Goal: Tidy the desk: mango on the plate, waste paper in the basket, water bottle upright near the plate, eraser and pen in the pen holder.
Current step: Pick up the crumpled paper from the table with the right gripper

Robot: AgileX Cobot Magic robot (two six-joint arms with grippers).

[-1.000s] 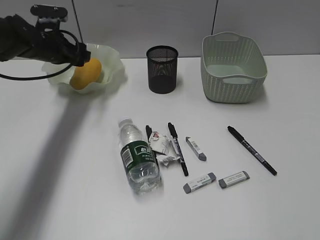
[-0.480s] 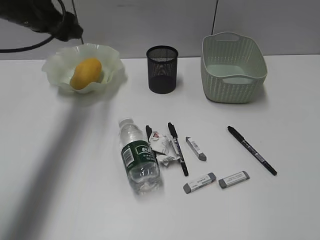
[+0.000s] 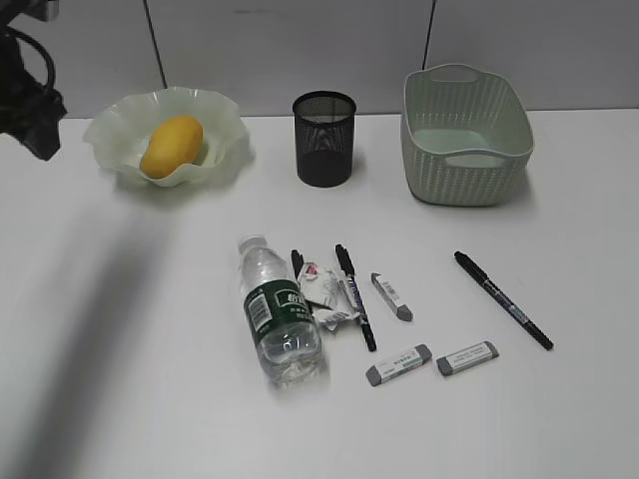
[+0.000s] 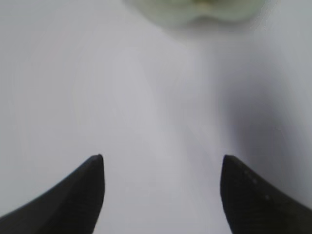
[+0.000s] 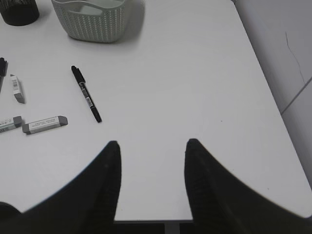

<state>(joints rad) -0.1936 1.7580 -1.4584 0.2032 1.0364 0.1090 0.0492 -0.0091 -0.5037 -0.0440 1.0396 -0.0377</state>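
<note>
On the far-left of the tabletop point(image 3: 120, 329), the mango point(image 3: 171, 146) lay inside the plate point(image 3: 225, 130), resting on its floor. The left end effector point(image 4: 162, 168) was spread wide with nothing between its fingers point(image 4: 83, 195), hanging over bare tabletop with the plate rim point(image 4: 195, 12) just ahead, blurred. In the exterior view only the dark left arm point(image 3: 25, 95) showed at the left edge, beside the plate and not touching it.

The right end effector point(image 5: 151, 146) was also released and empty, over the near-right part of the tabletop, well apart from everything.

The pen holder point(image 3: 323, 138) stood upright at back centre, the basket point(image 3: 466, 140) to its right.

The water bottle point(image 3: 278, 314) lay on its side mid-table, cap toward the back. The waste paper point(image 3: 325, 294) sat just beside it on the right, touching a black pen point(image 3: 355, 297). Another pen tip poked out between bottle and paper. A small eraser point(image 3: 392, 296) lay right of that pen, and two grey erasers point(image 3: 397, 365) point(image 3: 466, 357) lay side by side nearer the front. A second black pen point(image 3: 502, 298) lay diagonally at the right, apart from the rest.
</note>
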